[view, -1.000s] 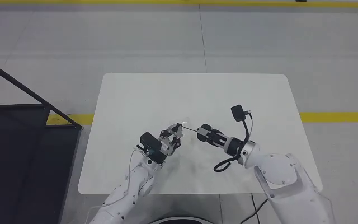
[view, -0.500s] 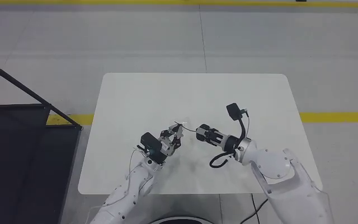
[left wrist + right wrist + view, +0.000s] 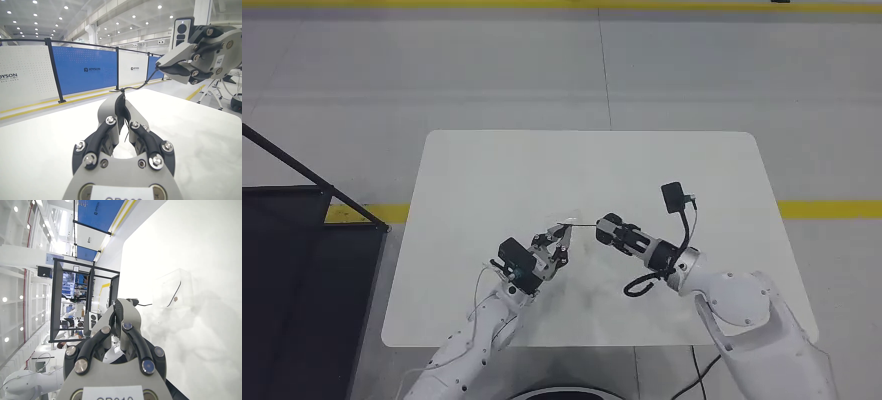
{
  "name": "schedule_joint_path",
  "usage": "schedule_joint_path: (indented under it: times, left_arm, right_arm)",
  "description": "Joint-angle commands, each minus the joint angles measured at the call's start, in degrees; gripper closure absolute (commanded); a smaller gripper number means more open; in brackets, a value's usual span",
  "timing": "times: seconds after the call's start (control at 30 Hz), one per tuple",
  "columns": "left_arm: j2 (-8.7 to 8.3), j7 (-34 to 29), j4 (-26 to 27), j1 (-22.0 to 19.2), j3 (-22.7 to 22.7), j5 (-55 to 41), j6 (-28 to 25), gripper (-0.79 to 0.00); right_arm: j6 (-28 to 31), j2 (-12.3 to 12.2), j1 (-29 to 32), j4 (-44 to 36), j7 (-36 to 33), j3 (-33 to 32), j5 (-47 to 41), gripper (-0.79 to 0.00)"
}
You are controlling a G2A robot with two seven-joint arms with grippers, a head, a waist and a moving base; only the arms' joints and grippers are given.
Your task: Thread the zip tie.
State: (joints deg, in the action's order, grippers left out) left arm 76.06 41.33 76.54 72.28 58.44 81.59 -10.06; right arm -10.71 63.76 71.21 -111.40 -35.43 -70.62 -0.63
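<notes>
Big open hall: pale grey floor [image 3: 442, 70] crossed by a yellow line [image 3: 832, 209], and from the left wrist, blue and white barrier panels [image 3: 83, 70] in black posts under rows of ceiling lights [image 3: 60, 18]. A dark panel [image 3: 292, 270] in a black frame stands just off the table's left edge.

The table [image 3: 492, 170] itself is a white top with rounded corners, and both arms come in over its near half, tips almost meeting at the middle.

Down to the business end. The left gripper [image 3: 562, 234] is pinched tight on the zip tie [image 3: 580, 228], with the tie's head sitting right at its fingertips [image 3: 118, 103] and a thin tail hanging down between them. The right gripper [image 3: 601, 225] faces it just apart, jaws closed to a narrow nip on the other end of the strap. So the black tie runs in the air between the two tips, slightly wavy, above the table and not touching it.
</notes>
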Motion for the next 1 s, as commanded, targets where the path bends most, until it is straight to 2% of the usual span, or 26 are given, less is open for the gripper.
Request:
schedule_joint_path:
  times: [0.0, 0.23, 0.33, 0.53, 0.83, 0.97]
  left_arm:
    - [0.06, -0.53, -0.03, -0.07, -0.14, 0.46, 0.19, 0.0]
    - [0.29, -1.96, -0.2, -0.32, -0.42, 0.92, 0.61, 0.0]
    - [0.33, -2.18, -0.19, -0.4, -0.63, 1.31, -0.21, 0.0]
    - [0.39, -0.13, 0.15, 0.06, -0.33, 1.22, -0.14, 0.0]
    - [0.44, -0.35, -0.29, 0.05, 0.07, 1.2, -0.96, 0.0]
    - [0.56, -0.13, -0.31, 0.0, 0.31, 0.14, -1.15, 0.0]
  right_arm:
    - [1.35, 0.0, 0.3, -0.13, 0.09, -0.07, -0.05, 0.0]
    - [8.04, -0.18, 2.26, 0.15, -0.81, -1.46, -1.71, 0.0]
    - [7.03, -0.26, 1.87, 0.6, -2.38, -1.56, -1.88, 0.0]
    - [0.41, -0.15, -1.43, 1.5, -4.77, 0.15, -0.04, 0.0]
    - [5.25, 0.05, 0.22, 1.78, -1.27, -0.93, -3.01, 0.0]
    - [1.42, -0.07, -0.7, 2.01, -3.24, -0.69, -1.75, 0.0]
